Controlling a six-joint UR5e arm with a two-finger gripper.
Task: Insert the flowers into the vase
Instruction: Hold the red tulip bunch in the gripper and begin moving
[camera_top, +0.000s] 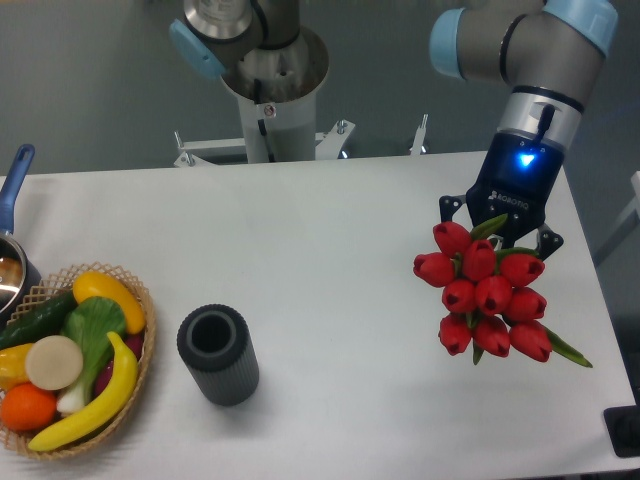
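Note:
The flowers (487, 293), a bunch of red tulip buds with green leaves, hang at the right side of the table with the buds facing the camera. My gripper (498, 232) sits directly behind and above the bunch, shut on its stems, which the buds hide. The vase (217, 353), a dark grey ribbed cylinder with its round mouth up, stands upright near the front left of the table, far to the left of the gripper.
A wicker basket (137, 392) with a banana, an orange, cucumber and leafy greens sits at the front left corner. A blue-handled pot (12, 262) is at the left edge. The robot pedestal (272, 95) stands behind the table.

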